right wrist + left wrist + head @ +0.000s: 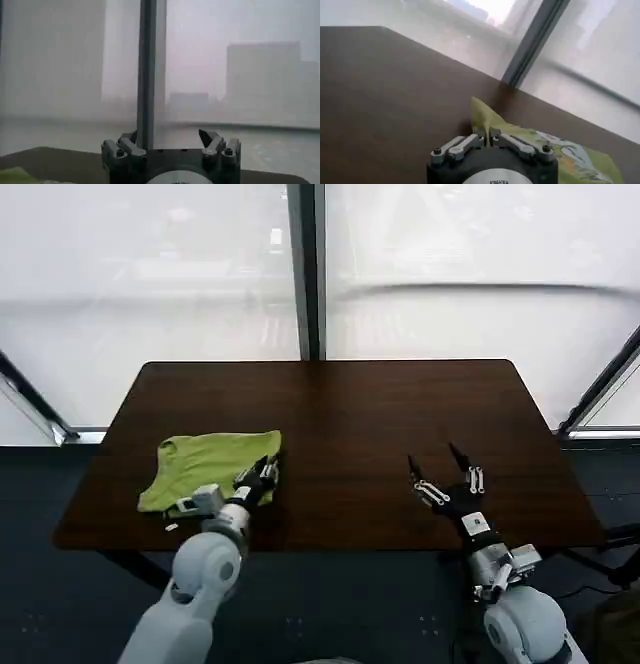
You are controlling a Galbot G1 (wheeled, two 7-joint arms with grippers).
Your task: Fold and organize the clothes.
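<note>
The clothes are one lime yellow-green T-shirt (205, 466), lying folded into a rough rectangle on the left front part of the dark table (350, 414). My left gripper (268, 469) is at the shirt's right edge, about midway along, shut on a pinch of the fabric. In the left wrist view that cloth (520, 137) rises in a peak between the closed jaws of the left gripper (487, 134), and a white print (572, 152) shows on the shirt beyond. My right gripper (440, 464) hovers open over the bare right front of the table, away from the shirt, with its jaws spread wide (170, 136).
The table's front edge (330, 546) lies just before both grippers. A window wall with a dark vertical mullion (305, 274) stands behind the table. Bare tabletop stretches across the centre and back.
</note>
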